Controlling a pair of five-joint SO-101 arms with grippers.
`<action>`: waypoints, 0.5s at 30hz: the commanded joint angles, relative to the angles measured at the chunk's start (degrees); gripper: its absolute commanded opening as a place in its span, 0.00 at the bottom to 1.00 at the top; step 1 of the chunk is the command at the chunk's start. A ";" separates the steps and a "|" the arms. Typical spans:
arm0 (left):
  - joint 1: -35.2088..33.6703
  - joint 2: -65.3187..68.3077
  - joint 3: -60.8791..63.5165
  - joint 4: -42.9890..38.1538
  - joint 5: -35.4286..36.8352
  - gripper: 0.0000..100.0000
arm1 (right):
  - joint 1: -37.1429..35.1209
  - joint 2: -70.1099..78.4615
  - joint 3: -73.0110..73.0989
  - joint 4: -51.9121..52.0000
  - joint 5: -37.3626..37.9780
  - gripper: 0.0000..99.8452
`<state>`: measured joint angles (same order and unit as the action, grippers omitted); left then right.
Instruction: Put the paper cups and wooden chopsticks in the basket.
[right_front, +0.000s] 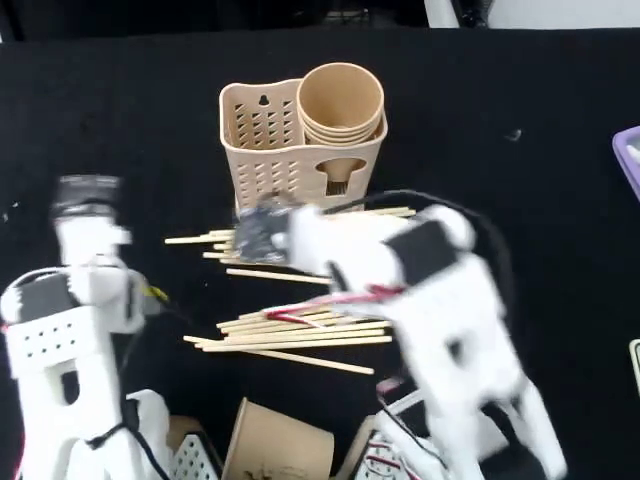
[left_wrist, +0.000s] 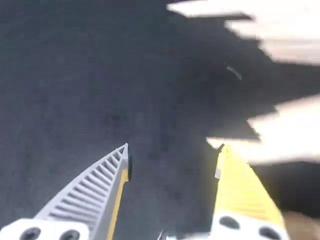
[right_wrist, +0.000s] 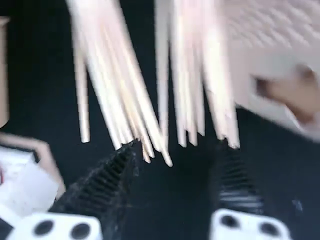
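Position: right gripper (right_wrist: 172, 150) well above the loose wooden chopsticks (right_wrist: 125, 95), fingers spread, nothing clamped; stick tips just ahead of the fingertips. Left gripper (left_wrist: 172, 165) off at the left side, close to the left ends of the sticks, fingers likewise apart and holding nothing.

Task items: basket (right_front: 262, 140) upright towards the back of the tabletop (right_front: 520, 250), stack of paper cups (right_front: 340, 100) already in its right compartment. Chopsticks in two loose fans in front of the basket, the nearer fan partly under the right arm (right_front: 440, 290). One further paper cup (right_front: 275, 450) on its side at the near edge, between the right arm and the left arm (right_front: 70, 320).

Judged risks:
- Closing on a fan rather than a tight bundle: likely pinch of only a few sticks, the rest rolled or flicked sideways.
- Thin round sticks flat on the tabletop: little purchase, probable slip or pivot on lifting, long ends knocking the basket wall.
- Basket light and just beside the right gripper: possible nudge or tip, stacked cups spilled.
- Lying cup: thin wall, possible crushing under a firm squeeze.

Room for moving: open black surface right of the basket and left of the sticks. Tight between basket front and the upper fan; tight again at the near edge around the lying cup. Purple object (right_front: 628, 160) at the right edge, well apart.
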<state>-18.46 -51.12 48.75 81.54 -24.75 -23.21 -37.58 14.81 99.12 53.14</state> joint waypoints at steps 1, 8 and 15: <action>12.70 -0.35 -8.92 9.49 -3.16 0.28 | 8.26 -8.66 -0.57 1.67 -1.32 0.02; 28.18 -0.26 -18.77 18.90 4.57 0.28 | 21.89 -11.47 4.35 -1.93 -1.41 0.01; 37.49 -0.26 -11.91 18.73 21.27 0.28 | 30.42 -11.47 10.86 -10.02 -1.41 0.01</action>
<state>14.51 -51.21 36.18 99.91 -11.21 5.01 -47.87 24.13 92.26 52.35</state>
